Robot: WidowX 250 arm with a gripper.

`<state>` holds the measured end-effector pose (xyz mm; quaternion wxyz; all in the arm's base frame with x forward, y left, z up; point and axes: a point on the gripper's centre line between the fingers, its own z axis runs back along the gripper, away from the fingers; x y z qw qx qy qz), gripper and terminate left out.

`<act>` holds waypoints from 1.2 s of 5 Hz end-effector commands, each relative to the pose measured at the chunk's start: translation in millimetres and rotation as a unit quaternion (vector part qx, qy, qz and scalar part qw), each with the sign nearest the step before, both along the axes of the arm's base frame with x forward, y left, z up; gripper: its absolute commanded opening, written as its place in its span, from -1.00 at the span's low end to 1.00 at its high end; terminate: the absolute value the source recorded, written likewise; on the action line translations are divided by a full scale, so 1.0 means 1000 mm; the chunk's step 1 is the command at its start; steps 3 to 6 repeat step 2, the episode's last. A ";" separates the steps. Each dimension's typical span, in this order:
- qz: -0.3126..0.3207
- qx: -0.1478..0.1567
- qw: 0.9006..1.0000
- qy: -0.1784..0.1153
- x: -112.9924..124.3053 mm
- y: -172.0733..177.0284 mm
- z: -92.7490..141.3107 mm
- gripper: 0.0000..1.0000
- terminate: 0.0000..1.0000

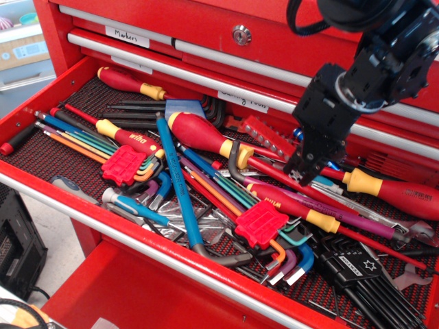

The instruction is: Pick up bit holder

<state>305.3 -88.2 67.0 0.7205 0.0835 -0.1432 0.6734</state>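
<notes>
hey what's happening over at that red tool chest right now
A black robot arm is reaching into the open drawer of the tool chest, which is crowded with screwdrivers and hex keys. Its pincer hangs just above the tools, right of the red bit holder it has lifted. The bit holder hangs above the tools, gripped. Whether the pincer's jaws are open is hard to tell.

the bit holder (266,134) is a narrow, flat red plastic strip carrying a row of short bits that stick up from its top face. it is held aslant above the back part of the open drawer, running from upper left to lower right, close below the drawer front behind it. its right end passes out of sight behind the black arm, so only the left and middle stretch shows.
</notes>
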 end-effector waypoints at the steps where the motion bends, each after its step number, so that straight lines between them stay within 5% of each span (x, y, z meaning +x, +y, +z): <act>1: 0.023 0.052 0.997 -0.051 -0.006 0.028 0.081 -1.00 -1.00; 2: 0.008 0.051 0.997 -0.055 -0.012 0.050 0.099 -1.00 1.00; 6: 0.008 0.051 0.997 -0.055 -0.012 0.050 0.099 -1.00 1.00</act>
